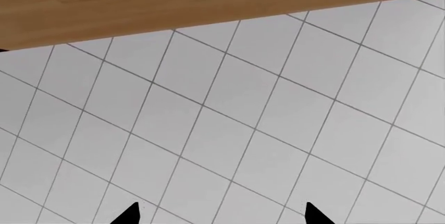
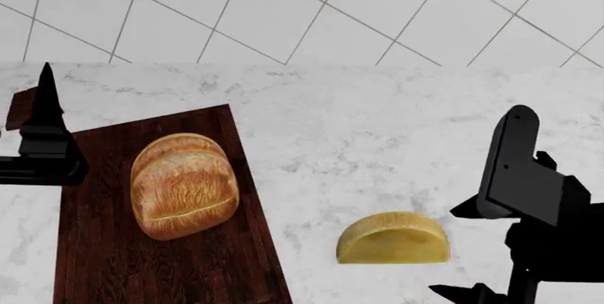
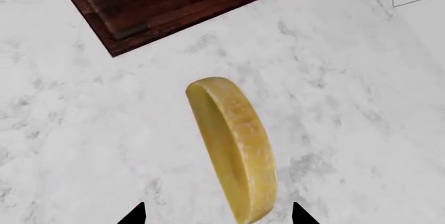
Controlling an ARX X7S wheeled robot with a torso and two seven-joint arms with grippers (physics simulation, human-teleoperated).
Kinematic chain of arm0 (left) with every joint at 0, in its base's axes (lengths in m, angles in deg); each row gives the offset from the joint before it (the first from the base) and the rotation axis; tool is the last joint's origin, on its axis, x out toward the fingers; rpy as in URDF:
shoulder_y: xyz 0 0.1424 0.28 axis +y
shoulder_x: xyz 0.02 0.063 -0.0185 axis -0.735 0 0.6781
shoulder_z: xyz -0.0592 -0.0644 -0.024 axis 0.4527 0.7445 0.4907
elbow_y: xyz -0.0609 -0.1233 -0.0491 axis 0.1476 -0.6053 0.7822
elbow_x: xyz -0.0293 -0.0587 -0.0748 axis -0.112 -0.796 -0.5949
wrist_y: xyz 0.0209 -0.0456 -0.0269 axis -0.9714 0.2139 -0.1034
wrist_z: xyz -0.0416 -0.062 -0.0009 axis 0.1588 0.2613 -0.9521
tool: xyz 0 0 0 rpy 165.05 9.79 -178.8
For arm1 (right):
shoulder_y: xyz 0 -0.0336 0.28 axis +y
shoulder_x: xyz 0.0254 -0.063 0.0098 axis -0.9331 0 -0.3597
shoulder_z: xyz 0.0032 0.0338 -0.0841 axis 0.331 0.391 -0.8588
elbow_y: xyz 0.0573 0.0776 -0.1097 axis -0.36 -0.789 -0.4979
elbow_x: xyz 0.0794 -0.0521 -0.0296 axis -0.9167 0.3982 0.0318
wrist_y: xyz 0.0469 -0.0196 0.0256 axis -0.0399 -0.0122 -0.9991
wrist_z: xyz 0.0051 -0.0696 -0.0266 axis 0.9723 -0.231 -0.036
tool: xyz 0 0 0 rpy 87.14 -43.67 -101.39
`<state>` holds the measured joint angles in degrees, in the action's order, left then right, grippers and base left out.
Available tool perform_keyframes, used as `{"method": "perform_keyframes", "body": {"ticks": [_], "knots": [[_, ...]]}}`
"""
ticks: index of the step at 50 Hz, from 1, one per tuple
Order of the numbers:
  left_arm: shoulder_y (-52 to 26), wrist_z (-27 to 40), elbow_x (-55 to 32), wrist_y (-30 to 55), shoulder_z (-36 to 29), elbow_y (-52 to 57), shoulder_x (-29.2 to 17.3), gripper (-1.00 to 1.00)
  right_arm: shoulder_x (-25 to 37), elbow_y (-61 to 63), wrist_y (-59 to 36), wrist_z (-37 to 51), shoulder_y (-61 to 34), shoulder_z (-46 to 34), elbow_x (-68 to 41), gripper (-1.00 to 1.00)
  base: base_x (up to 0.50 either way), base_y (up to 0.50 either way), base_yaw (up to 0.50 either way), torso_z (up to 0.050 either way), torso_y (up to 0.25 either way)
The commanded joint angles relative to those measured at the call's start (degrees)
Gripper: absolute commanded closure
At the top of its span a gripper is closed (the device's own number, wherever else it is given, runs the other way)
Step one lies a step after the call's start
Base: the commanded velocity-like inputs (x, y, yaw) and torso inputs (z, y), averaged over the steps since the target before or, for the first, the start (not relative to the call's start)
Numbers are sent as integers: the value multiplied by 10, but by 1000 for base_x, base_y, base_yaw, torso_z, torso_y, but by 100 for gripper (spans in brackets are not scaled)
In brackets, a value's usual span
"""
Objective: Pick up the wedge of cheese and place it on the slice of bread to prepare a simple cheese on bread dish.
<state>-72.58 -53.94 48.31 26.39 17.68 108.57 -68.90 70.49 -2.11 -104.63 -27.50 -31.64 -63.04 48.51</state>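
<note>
Across the head view's lower two thirds spreads the white marble counter, with a tiled wall filling the upper band beyond its far edge. At lower left of that frame a dark wooden board lies on the counter, and the slice of bread rests on it, golden-brown with a crease across the crust. Right of the board, at lower centre and well apart from the bread, the wedge of cheese sits on bare marble, flat cut edge toward the bottom of the frame. The right arm stands dark at the right edge, beside the cheese. In the right wrist view the right pincer is spread wide, its two black tips either side of the cheese, touching nothing. The left pincer is likewise released, its tips apart in front of wall tiles, with a wooden surface across the top of the left wrist view.
</note>
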Motion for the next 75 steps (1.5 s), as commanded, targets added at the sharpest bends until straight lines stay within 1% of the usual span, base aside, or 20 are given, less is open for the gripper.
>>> {"method": "perform_keyframes", "body": {"ticks": [1, 8, 18, 28, 33, 40, 54, 59, 75], "knots": [[0, 2, -1, 1, -3, 1, -2, -100, -27, -86, 62, -36, -32, -35, 25, -100, 0, 0, 0, 0, 0], [-1, 2, 0, -2, -7, -2, -3, -100, -31, -119, 77, -34, -44, -39, 35, -100, 0, 0, 0, 0, 0], [1, 3, 1, -6, -11, -4, -4, -100, -57, -184, 123, -52, -79, -62, 56, -100, 0, 0, 0, 0, 0], [-2, 5, -3, -1, -9, -3, -5, -100, -109, -322, 200, -67, -128, -84, 76, -100, 0, 0, 0, 0, 0], [-1, 5, -3, -5, -9, -5, -6, -100, -125, -368, 226, -71, -140, -89, 79, -100, 0, 0, 0, 0, 0], [-2, 8, -4, -2, -10, -2, -6, -100, -161, -476, 289, -81, -171, -102, 88, -100, 0, 0, 0, 0, 0], [0, 10, -4, -7, -12, -4, -8, -100, -188, -556, 340, -96, -188, -113, 90, -100, 0, 0, 0, 0, 0], [-1, 11, -5, -5, -13, -4, -8, -100, -207, -616, 375, -98, -204, -118, 94, -100, 0, 0, 0, 0, 0], [-4, 12, -10, -3, -12, -5, -9, -100, -218, -627, 377, -109, -205, -121, 90, -100, 0, 0, 1, 0, 0]]}}
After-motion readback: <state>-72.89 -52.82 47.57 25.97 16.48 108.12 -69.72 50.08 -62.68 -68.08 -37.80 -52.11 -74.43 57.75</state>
